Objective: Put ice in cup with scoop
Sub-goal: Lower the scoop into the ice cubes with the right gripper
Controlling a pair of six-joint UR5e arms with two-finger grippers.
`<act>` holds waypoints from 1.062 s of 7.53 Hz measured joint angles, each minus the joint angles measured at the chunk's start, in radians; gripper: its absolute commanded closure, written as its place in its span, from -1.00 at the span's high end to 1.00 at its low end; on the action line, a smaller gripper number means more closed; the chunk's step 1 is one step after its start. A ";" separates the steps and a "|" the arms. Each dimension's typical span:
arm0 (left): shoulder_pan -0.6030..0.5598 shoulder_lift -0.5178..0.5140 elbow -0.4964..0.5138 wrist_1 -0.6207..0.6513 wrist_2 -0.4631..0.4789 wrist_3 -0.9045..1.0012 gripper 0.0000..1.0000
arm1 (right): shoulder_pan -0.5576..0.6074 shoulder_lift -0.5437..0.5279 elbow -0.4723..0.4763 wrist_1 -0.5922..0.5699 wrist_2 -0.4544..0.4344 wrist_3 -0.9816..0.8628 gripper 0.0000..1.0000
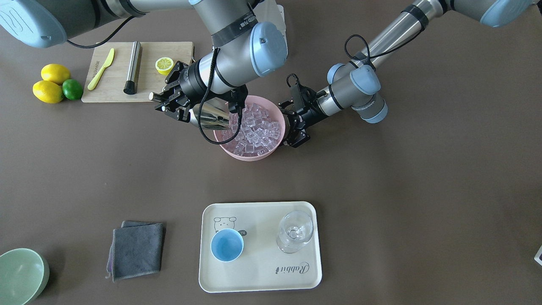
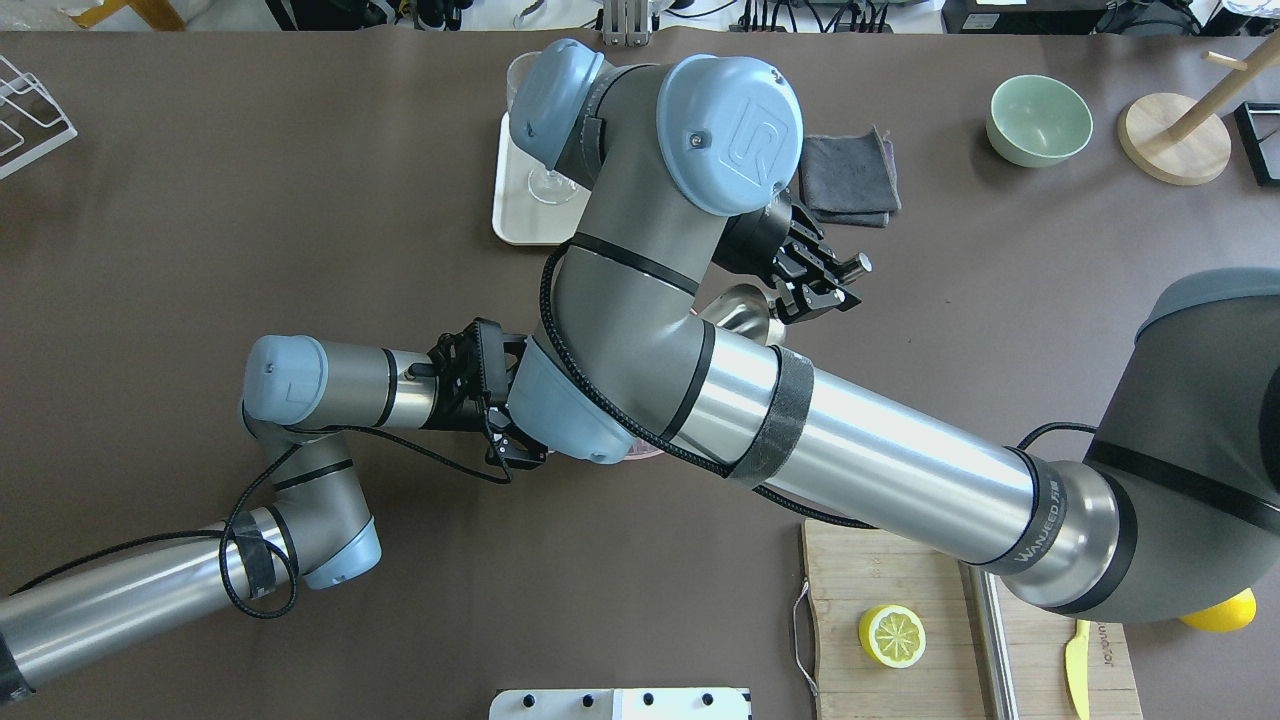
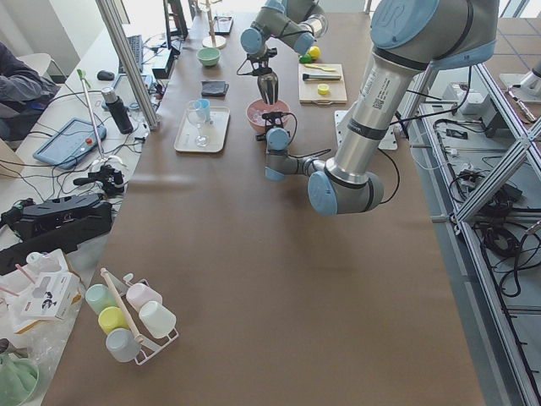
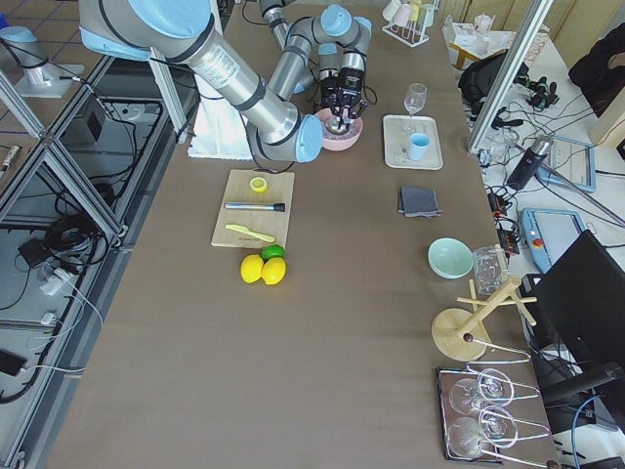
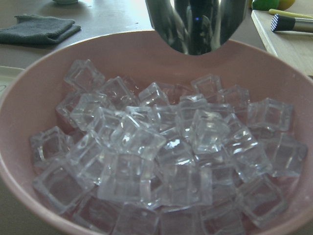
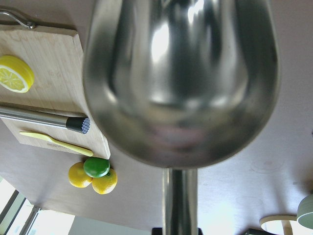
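A pink bowl (image 1: 250, 156) at mid-table holds a heap of clear ice (image 1: 258, 129) cubes, seen close in the left wrist view (image 5: 161, 147). My right gripper (image 1: 172, 103) is shut on the rod handle of the steel scoop (image 1: 211, 119). The scoop's trough reaches over the bowl's rim, just above the ice. In the right wrist view the trough (image 6: 181, 83) holds no ice. My left gripper (image 1: 292, 127) rests against the bowl's opposite outer wall, its fingers spread apart. The light-blue cup (image 1: 227, 245) stands upright, with nothing in it, on a cream tray (image 1: 258, 275).
A clear stemmed glass (image 1: 295, 231) shares the tray. A folded grey cloth (image 1: 137, 250) and a pale-green bowl (image 1: 21, 275) lie beside it. A cutting board (image 1: 114, 84) carries a lemon half, a yellow knife and a steel cylinder. Two lemons and a lime (image 1: 73, 89) sit past it.
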 measured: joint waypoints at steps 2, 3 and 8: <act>0.000 0.000 0.000 -0.001 0.000 0.000 0.95 | 0.000 0.019 -0.054 0.029 -0.006 0.021 -1.00; 0.001 0.000 -0.001 -0.001 0.000 0.000 0.95 | 0.000 0.024 -0.074 0.045 -0.011 0.025 -1.00; 0.001 0.001 -0.001 -0.003 0.000 -0.001 0.95 | -0.002 0.047 -0.147 0.116 -0.002 0.086 -1.00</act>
